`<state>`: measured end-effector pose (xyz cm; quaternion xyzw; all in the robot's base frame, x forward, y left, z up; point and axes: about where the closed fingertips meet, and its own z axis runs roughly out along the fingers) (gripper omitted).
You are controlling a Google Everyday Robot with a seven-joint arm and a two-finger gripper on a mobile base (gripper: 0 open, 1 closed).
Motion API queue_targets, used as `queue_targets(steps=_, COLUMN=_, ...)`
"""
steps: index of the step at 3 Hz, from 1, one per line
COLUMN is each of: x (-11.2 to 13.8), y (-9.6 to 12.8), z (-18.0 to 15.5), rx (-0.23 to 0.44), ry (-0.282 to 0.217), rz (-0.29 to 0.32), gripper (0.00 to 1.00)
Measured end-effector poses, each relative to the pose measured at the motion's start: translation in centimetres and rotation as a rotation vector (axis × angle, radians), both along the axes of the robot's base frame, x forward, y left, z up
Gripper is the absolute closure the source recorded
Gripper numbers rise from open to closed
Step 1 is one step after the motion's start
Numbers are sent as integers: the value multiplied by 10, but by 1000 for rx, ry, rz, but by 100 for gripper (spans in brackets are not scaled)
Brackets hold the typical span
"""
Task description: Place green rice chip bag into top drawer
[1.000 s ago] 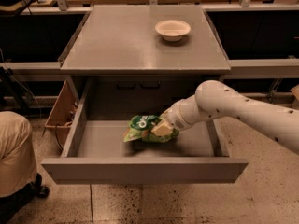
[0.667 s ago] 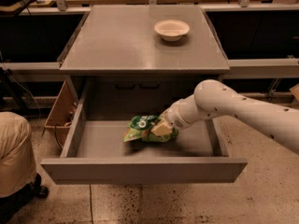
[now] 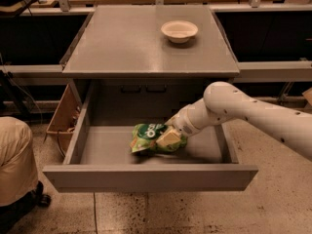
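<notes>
1. The gripper (image 3: 168,138) is low in the middle of the frame, inside the top drawer (image 3: 146,177), touching the right side of the green rice chip bag (image 3: 145,138); whether it is clamped on the bag or loose, I cannot tell.
2. The bag lies on the drawer floor, near the centre; the drawer is pulled out.
3. The white arm (image 3: 253,113) comes in from the right edge.
4. Above, on the grey table (image 3: 122,48), a white bowl (image 3: 179,31) stands at upper right.
</notes>
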<state>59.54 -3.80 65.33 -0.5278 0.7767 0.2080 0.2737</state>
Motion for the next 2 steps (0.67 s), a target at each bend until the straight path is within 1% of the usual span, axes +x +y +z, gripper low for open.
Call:
queue_targets(steps=1, x=-11, y=-8, z=8, rx=27, ry=23, rz=-3, gripper=0)
queue_targets(steps=2, x=-16, y=-20, z=32, rx=82, ry=18, rz=-26, gripper=0)
